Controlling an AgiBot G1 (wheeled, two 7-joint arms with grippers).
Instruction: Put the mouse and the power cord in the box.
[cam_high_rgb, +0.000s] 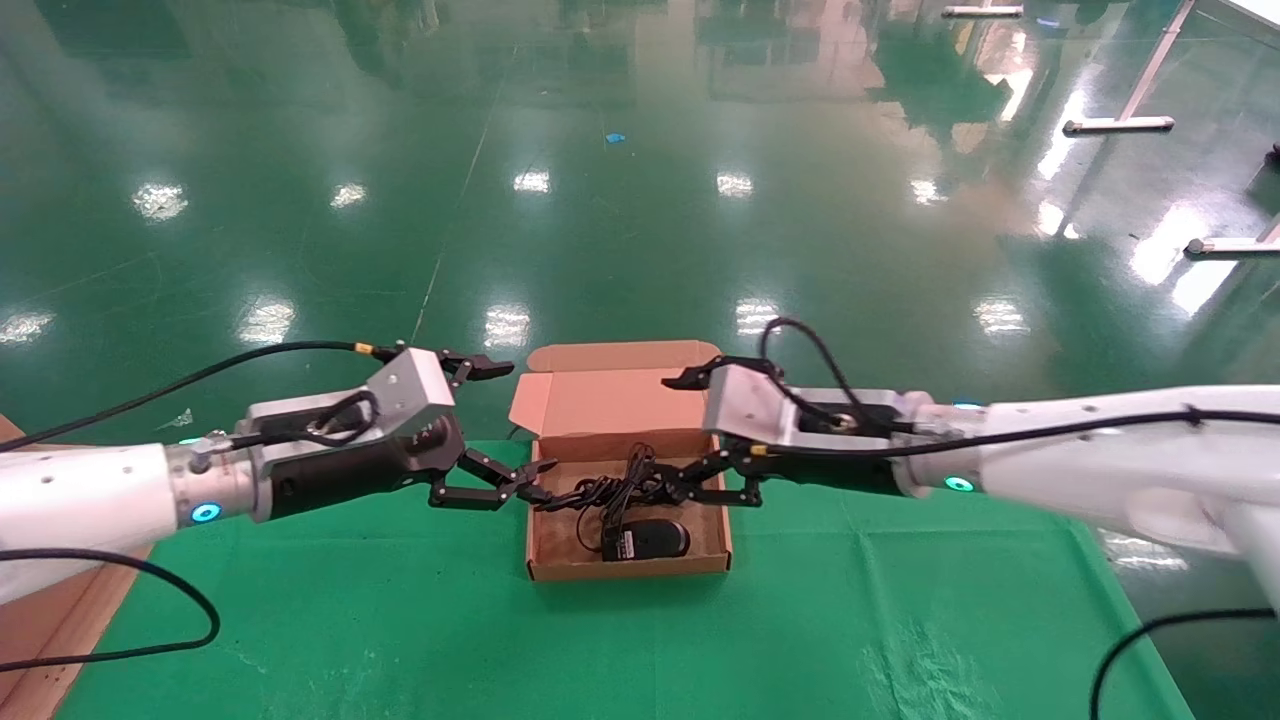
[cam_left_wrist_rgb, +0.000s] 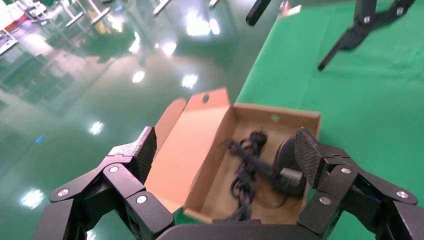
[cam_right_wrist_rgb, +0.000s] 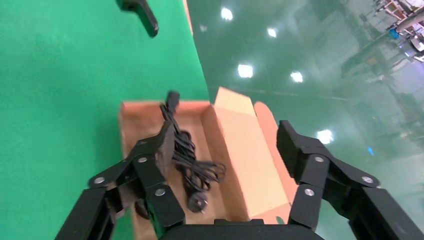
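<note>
Green cloth (cam_high_rgb: 620, 650) in the foreground, spread over the work surface; behind it, near the far edge, the box (cam_high_rgb: 545, 560), a shallow brown cardboard mailer with hinged lid raised and tuck flaps spread.

Inside the box: the mouse (cam_high_rgb: 655, 540), small, black, oval, lying toward the near wall with a pale label patch at one end; the power cord (cam_high_rgb: 615, 490), a loose black bundle lying toward the hinge side, plug head distinguishable in the wrist views (cam_right_wrist_rgb: 199, 202). Mouse and cord close together, apparently touching; thin mouse cable not separable from the bundle.

Left gripper (cam_high_rgb: 505, 430) level with the left wall of the box, fingers spread wide, holding nothing; lower fingertip at the rim beside the end of the cord, contact not certain. Right gripper (cam_high_rgb: 705, 430) level with the right wall, likewise spread and empty, lower finger reaching over the rim toward the cord. Left wrist view: pads (cam_left_wrist_rgb: 142, 152) parted, box and contents visible between them. Right wrist view: same arrangement from the opposite side.

Progress, as judged: both items within the box walls except for the cord's connector end, which sticks out over the left wall, placement essentially complete. Remaining, at most: withdrawing both arms, tucking the cord's end below the rim. Lid open; closing not called for by the task.
</note>
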